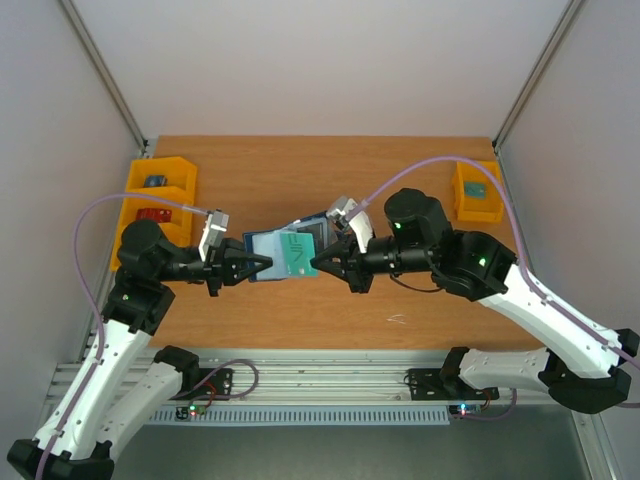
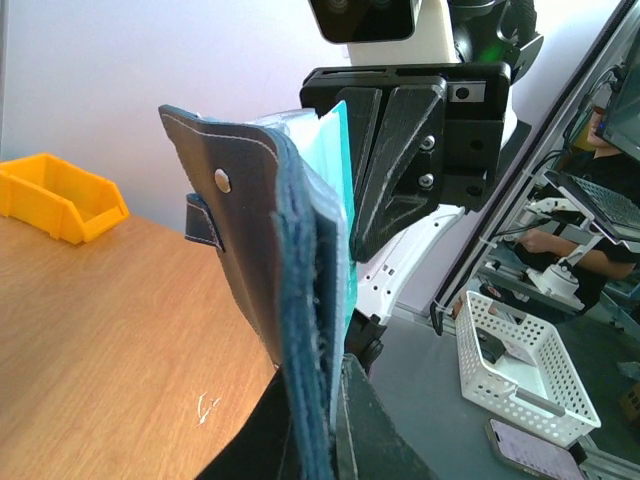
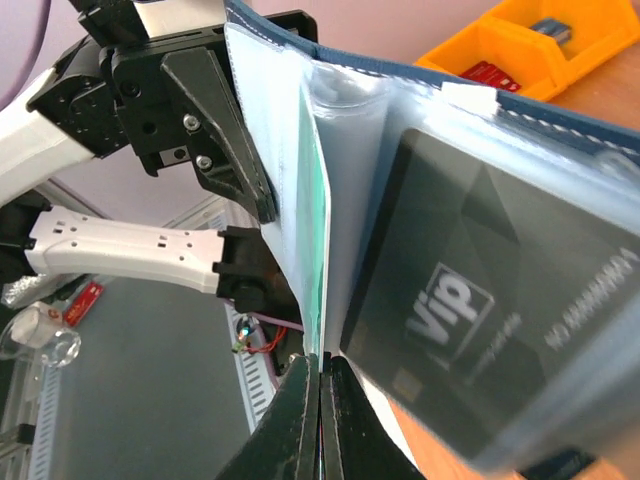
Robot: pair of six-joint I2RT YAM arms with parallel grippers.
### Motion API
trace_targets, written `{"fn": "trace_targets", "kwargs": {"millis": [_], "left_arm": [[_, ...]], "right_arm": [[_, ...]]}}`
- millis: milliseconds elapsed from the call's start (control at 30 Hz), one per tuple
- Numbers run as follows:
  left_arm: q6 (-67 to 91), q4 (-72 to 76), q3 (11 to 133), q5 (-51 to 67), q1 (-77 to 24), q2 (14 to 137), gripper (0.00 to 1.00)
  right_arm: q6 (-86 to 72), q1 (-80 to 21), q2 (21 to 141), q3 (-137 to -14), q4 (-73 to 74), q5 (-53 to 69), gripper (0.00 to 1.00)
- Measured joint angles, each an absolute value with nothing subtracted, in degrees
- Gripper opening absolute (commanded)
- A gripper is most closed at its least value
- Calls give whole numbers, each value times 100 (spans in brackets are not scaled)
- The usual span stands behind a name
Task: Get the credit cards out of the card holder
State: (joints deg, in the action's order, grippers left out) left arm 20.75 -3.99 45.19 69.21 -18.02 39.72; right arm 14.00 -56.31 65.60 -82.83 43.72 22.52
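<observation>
**Position.** The card holder (image 1: 268, 248) is held clear of the tabletop (image 1: 300, 325), spread open between the two arms at the middle of the work area. Its long axis runs left to right, from one gripper to the other.

**Left gripper** (image 1: 247, 268): jaws narrow, clamped on the holder's left edge. The left wrist view shows the navy cover (image 2: 255, 230) edge-on, rising from between the fingers.

**Right gripper** (image 1: 320, 265): jaws pinched fully together on the thin right-hand edge of the teal card (image 1: 298, 255). Whether the clear sleeve is caught in the pinch along with the card cannot be told.

**Contents.** A dark card marked "Vip" (image 3: 470, 310) sits in a clear pocket just beside the teal one, untouched.

**Governing relation.** The teal card lies flat in the holder's plane, its free edge facing the right arm and its seated end toward the left. In my judgement the pull must run straight along that axis, away from the left gripper. An oblique pull could drag the sleeve, or twist the holder in the left grip.

**Progress.** Early — only one card is free of the holder so far.
</observation>
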Motion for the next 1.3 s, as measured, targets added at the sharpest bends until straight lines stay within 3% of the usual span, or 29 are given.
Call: {"fn": "trace_targets", "kwargs": {"millis": [633, 1000, 1300], "left_arm": [[1767, -718, 4519, 6499, -1802, 3970, 0], [1599, -976, 4519, 6027, -1802, 3933, 0], [1605, -1013, 4504, 5653, -1802, 3933, 0]], "right_arm": [[1406, -5435, 6123, -8265, 4989, 1715, 1], [1385, -5280, 5717, -8364, 5463, 803, 1], [379, -3559, 5575, -8803, 5787, -340, 1]]}}
